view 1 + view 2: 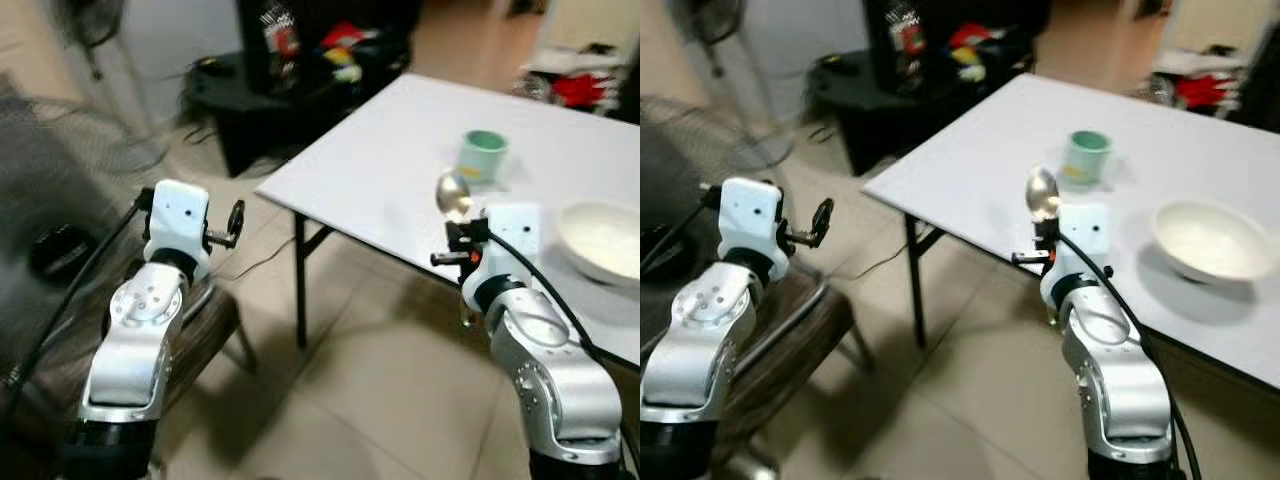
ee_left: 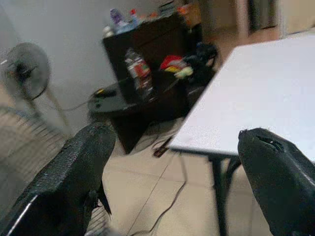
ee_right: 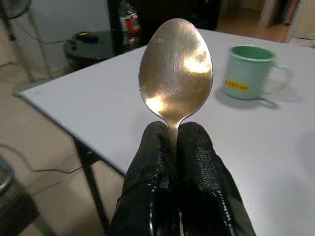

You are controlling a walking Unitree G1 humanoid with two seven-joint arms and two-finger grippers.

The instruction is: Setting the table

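My right gripper [image 3: 172, 142] is shut on a metal spoon [image 3: 175, 73], bowl end up, held over the near edge of the white table [image 1: 400, 150]. The spoon [image 1: 453, 195] stands upright in front of a green mug [image 1: 483, 155], with a white bowl [image 1: 605, 240] to its right. My left gripper [image 2: 177, 162] is open, its fingers [image 2: 74, 172] wide apart, and held off the table's left side [image 1: 235, 220] above the floor.
A dark low cabinet [image 1: 300, 70] with bottles and coloured clutter stands beyond the table's far left corner. A floor fan [image 2: 24, 73] stands at the left. A dark bench or chair [image 1: 200, 320] sits under my left arm. A cable runs across the tiled floor.
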